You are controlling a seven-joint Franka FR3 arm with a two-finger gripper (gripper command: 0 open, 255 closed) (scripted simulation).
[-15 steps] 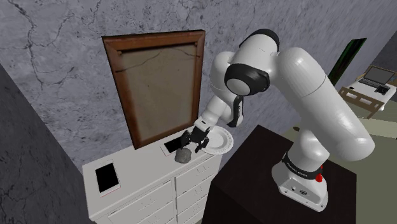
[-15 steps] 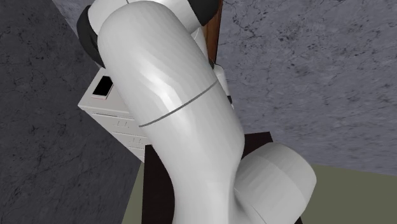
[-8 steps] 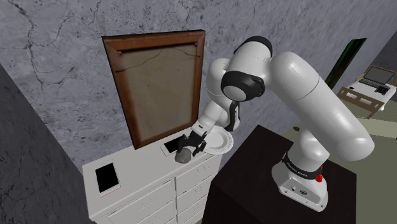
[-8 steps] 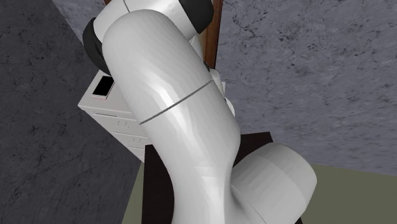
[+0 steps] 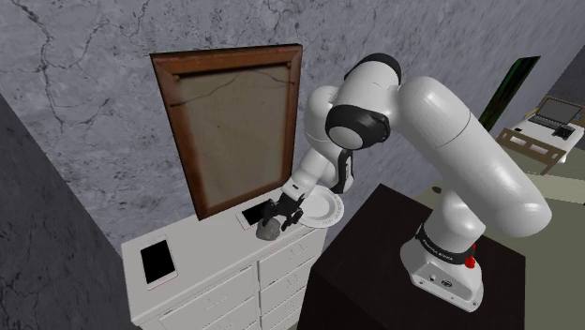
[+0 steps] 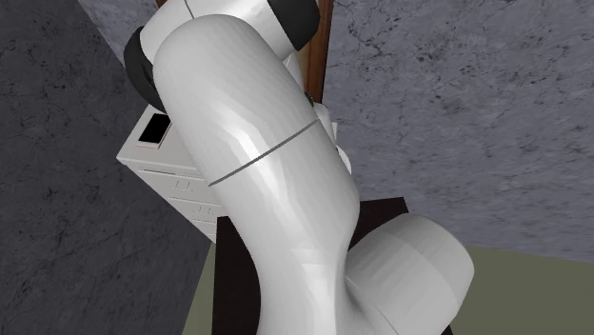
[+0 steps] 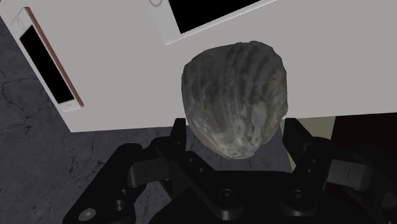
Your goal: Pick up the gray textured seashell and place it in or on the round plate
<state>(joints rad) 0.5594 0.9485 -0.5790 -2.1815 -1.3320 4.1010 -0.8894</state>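
- In the wrist view, the gray ribbed seashell (image 7: 235,95) sat squarely between the two black fingers (image 7: 180,135). One finger pressed each side, so the gripper (image 7: 235,130) was pinching the shell.
- The seashell rested on the white dresser top (image 7: 127,89), right at its front edge.
- The same view caught two handsets lying flat. A pink-edged phone (image 7: 48,60) lay well off to one side, and a second phone (image 7: 210,13) lay just beyond the shell.
- The shoulder view added the surroundings. The round plate (image 5: 328,208), white with a patterned rim, lay on the dresser just beside the gripper, toward that view's right.
- Behind them a brown wooden frame (image 5: 234,131) stood upright against the cracked gray wall.
- At the shoulder view's lower right was the dark box stand (image 5: 375,253). The white arm (image 5: 450,131) arched from it, up and over to the dresser.
- Far off at that view's right edge, a laptop (image 5: 555,114) sat open on a desk.
- In the second exterior view the arm's bulky links stood up close. Past them, at that view's left, the dresser's drawer fronts (image 6: 181,186) peeked out.
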